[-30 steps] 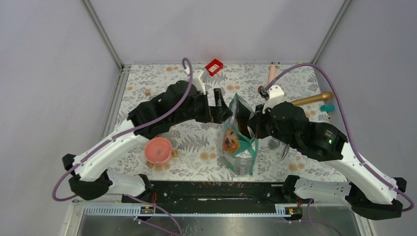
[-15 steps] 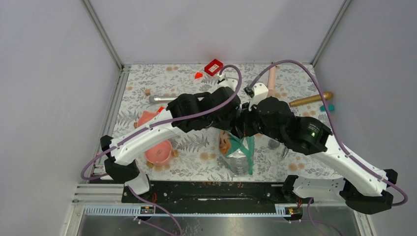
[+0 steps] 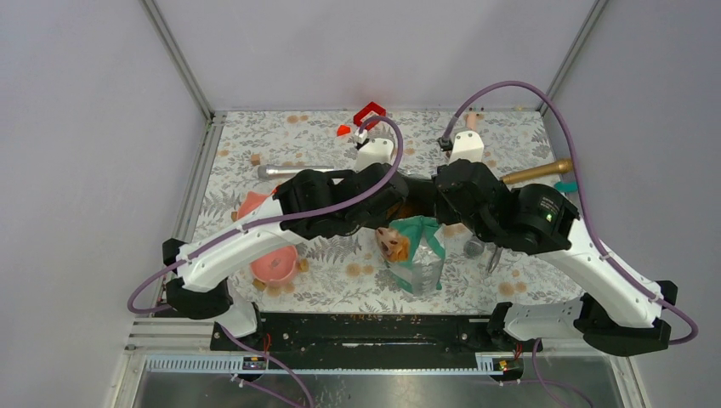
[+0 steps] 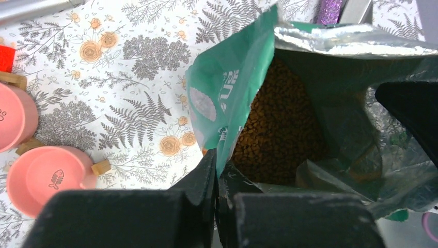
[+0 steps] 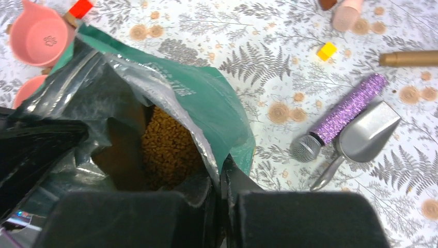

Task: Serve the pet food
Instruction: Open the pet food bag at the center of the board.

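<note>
Pet food: loose brown kibble inside the opened pouch, mid-bench, toward the near edge. We note the left end effector and right end effector each pinching an opposite rim of its mouth. We judge the film soft, slippery and bottom-heavy; best held at the rim.

Overhead view looks down from behind; both wrist views close over pouch.

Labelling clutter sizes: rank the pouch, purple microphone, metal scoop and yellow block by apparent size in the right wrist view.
1. pouch, largest, though nearest the camera.
2. purple microphone and metal scoop: about alike, not ranked.
3. yellow block, smallest.
</note>
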Controlling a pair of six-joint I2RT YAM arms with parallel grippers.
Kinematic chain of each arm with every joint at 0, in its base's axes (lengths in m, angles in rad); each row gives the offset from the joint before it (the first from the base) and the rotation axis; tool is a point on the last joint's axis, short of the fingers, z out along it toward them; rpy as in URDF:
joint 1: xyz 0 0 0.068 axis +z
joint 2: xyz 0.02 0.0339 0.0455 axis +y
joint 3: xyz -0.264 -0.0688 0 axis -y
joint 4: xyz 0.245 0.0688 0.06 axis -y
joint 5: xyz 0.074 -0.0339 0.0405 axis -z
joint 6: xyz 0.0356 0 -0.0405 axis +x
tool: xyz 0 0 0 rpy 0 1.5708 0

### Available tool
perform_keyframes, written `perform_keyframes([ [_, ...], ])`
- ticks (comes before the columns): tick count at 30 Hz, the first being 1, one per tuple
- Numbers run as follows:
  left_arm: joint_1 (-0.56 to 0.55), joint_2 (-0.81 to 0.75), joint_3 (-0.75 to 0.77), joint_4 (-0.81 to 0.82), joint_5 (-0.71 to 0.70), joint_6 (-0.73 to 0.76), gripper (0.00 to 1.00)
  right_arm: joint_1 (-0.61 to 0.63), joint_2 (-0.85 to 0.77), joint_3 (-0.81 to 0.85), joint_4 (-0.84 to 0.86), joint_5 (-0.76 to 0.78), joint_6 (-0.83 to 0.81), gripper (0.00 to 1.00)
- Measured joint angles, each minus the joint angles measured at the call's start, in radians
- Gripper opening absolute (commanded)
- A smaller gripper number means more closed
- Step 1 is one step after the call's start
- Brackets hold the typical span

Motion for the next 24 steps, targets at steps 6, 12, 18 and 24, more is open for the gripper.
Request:
perform_keyframes([
  [6,0.0,-0.002,0.0,0.024,-0.009,0.001,0.0,0.0,0.004,0.009,-0.051,0.06,0.032,0.0],
  [12,0.055,-0.002,0.001,0.076,0.017,0.079,0.0,-0.116,-0.095,-0.171,0.215,-0.073,-0.047,0.0],
  [18,0.217,0.0,0.001,0.167,0.096,0.159,0.0,-0.222,-0.073,-0.207,0.365,-0.214,-0.07,0.0],
  [24,0.317,0.015,0.021,0.199,0.135,0.215,0.0,-0.319,-0.031,-0.241,0.51,-0.33,-0.055,0.09],
])
